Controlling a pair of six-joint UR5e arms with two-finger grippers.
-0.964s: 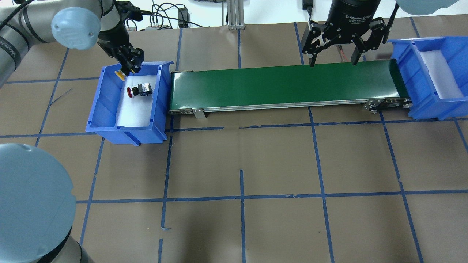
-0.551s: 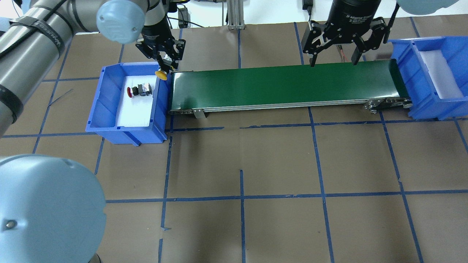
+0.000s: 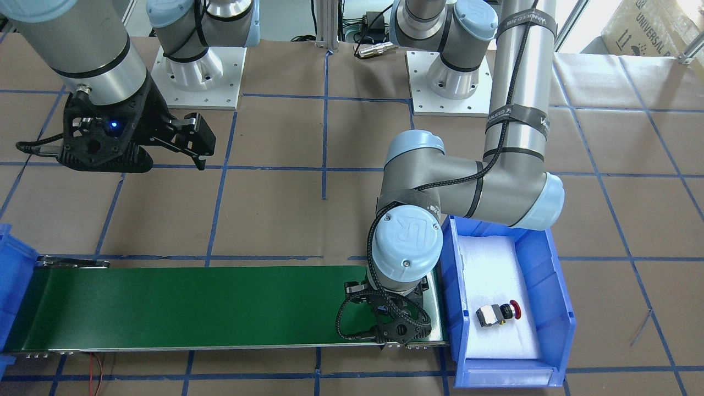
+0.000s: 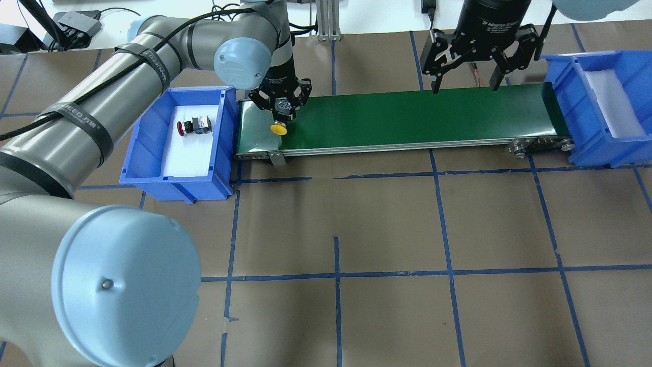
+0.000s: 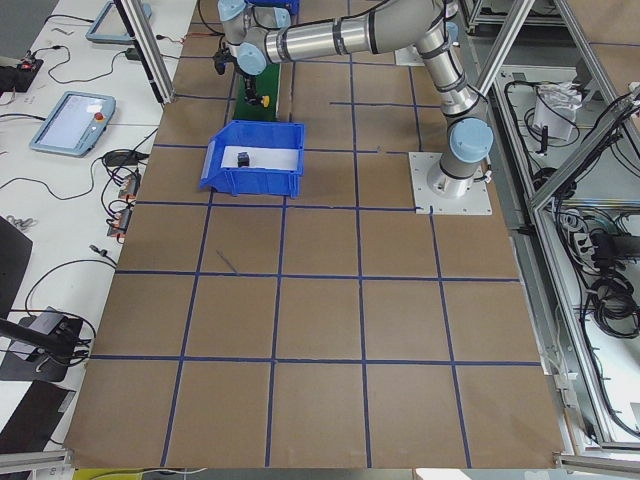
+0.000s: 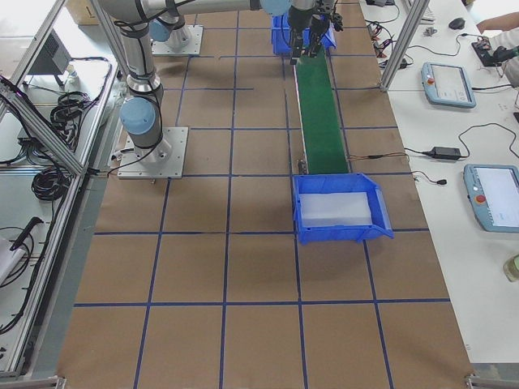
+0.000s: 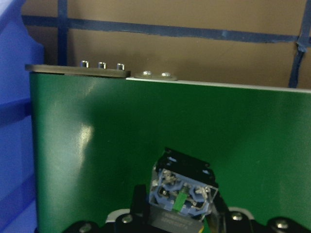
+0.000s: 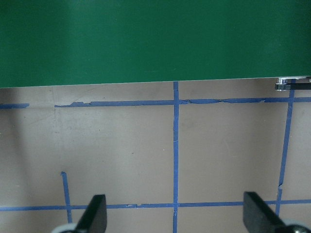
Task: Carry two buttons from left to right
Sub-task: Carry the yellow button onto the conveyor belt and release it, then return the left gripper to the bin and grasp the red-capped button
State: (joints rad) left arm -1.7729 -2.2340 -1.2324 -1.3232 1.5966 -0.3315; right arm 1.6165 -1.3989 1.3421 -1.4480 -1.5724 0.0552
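The yellow button point(image 4: 278, 129) is held on its side in my left gripper point(image 4: 281, 113) over the left end of the green conveyor belt point(image 4: 407, 117). In the left wrist view its terminal block point(image 7: 182, 194) sits between the shut fingers. Whether the cap touches the belt, I cannot tell. The red button point(image 4: 193, 126) lies on its side on white foam in the left blue bin point(image 4: 147, 137); it also shows in the front view point(image 3: 498, 313). My right gripper point(image 4: 463, 89) is open and empty, above the far edge of the belt near its right end.
The right blue bin point(image 4: 601, 102) with a white foam liner stands at the belt's right end. The left bin's wall point(image 3: 448, 286) adjoins the belt's left end, close to my left gripper. Brown table with blue tape lines lies all around.
My left gripper carried the yellow button out of the left bin, over its wall, to the belt's left end. The right arm and the red button have not moved.
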